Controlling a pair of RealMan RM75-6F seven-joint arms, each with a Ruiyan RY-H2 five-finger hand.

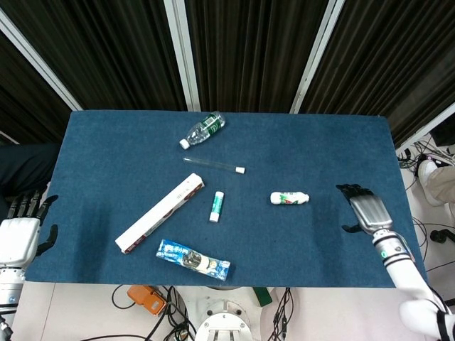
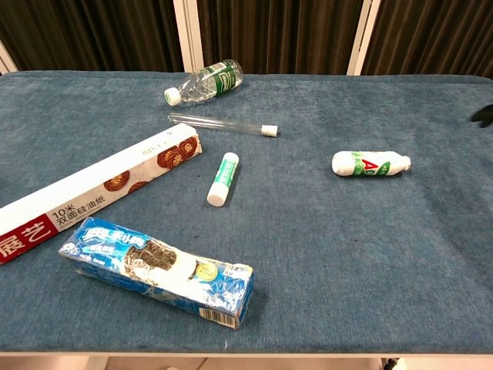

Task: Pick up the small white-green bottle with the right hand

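Observation:
The small white-green bottle [image 1: 289, 198] lies on its side on the blue table, right of centre; the chest view shows the bottle [image 2: 370, 163] with its cap end pointing right. My right hand [image 1: 363, 209] hovers over the table's right part, some way right of the bottle, fingers spread and empty. Only a dark fingertip [image 2: 484, 114] of it shows at the chest view's right edge. My left hand [image 1: 20, 231] stays off the table's left edge, fingers apart, holding nothing.
A clear water bottle [image 1: 202, 131] lies at the back. A glass tube [image 1: 213, 165], a white-green stick [image 1: 217, 207], a long white box [image 1: 161, 213] and a blue snack pack [image 1: 193, 258] lie left of the target. Bare blue cloth [image 1: 327, 163] surrounds the small bottle.

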